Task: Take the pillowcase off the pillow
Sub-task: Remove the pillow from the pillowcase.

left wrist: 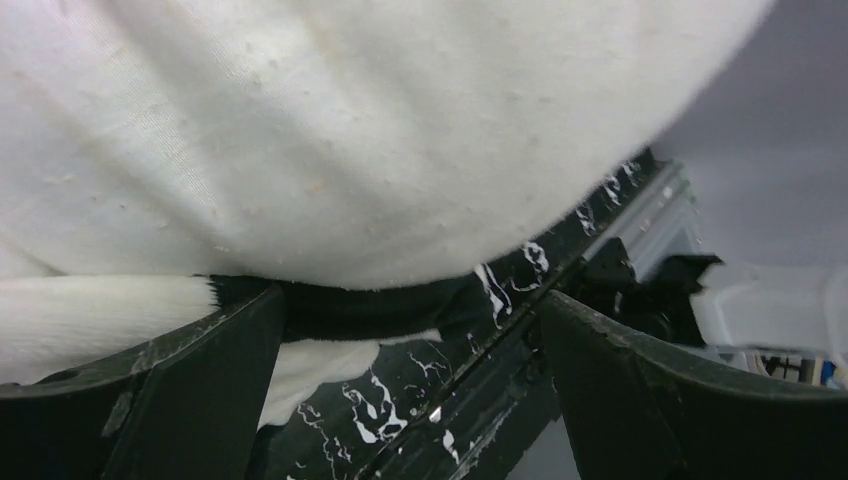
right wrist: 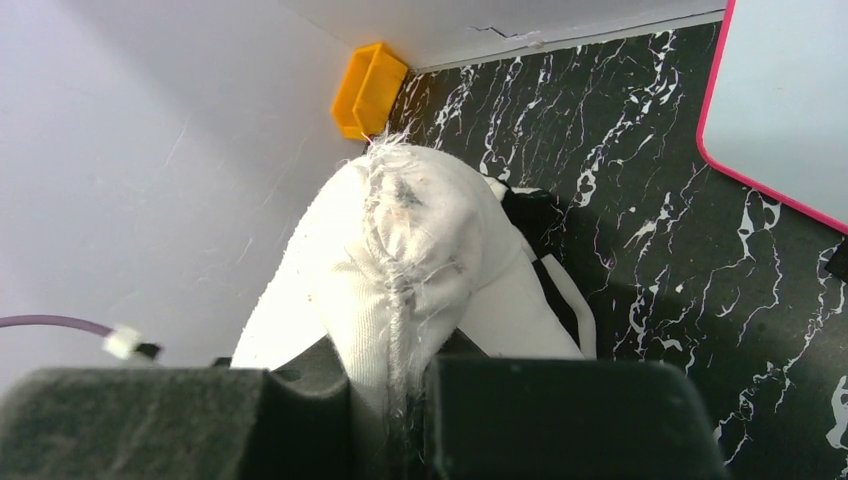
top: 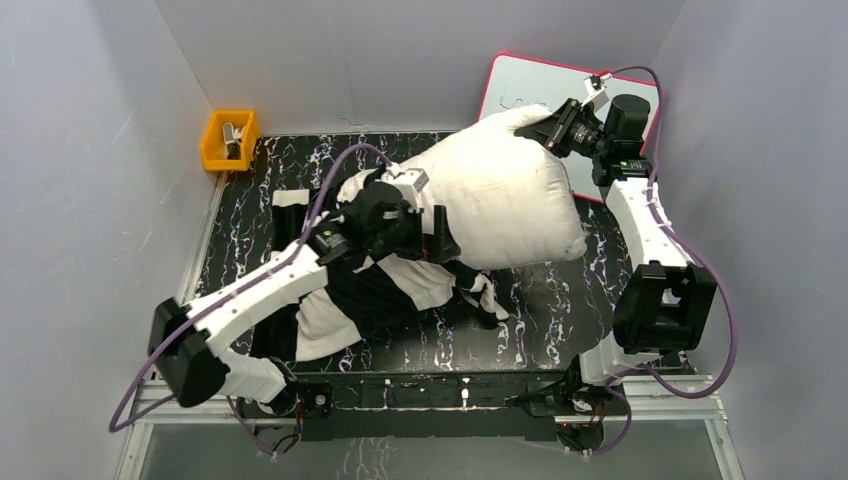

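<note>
Ahead of my left hand, wide open and empty, the thin floppy pillowcase lies bunched, which I'd grab by a loose fold, while my right hand pinches the light pillow by its corner.

Black marbled table. Checkered pillowcase lies crumpled on the left-center. White pillow is tilted, low end by the pillowcase, far end raised off the table. Orange bin in far left corner. Pink-rimmed whiteboard at far right.
</note>
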